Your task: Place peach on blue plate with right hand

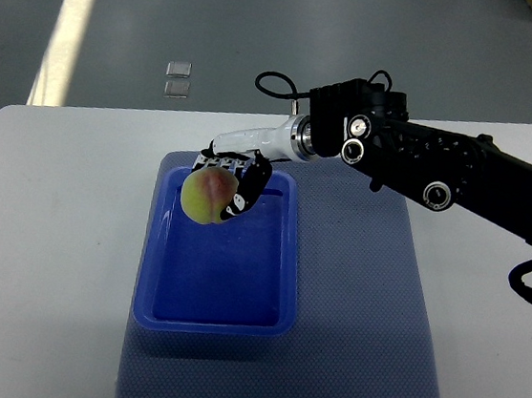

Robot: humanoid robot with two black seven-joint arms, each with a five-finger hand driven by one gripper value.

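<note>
the right robot hand (232,184), arm stretched leftward, grips a round yellow-pink peach (208,195) over the far-left corner of the blue rectangular plastic plate (219,317), whose floor lies bare.

Even, fairly bright overhead light, sharp throughout. A pale glare streak lies on the grey floor (69,28) at ten o'clock. The blue tray (223,281) shows soft sheen inside; the white bench (46,232) carries only faint shadows.
</note>
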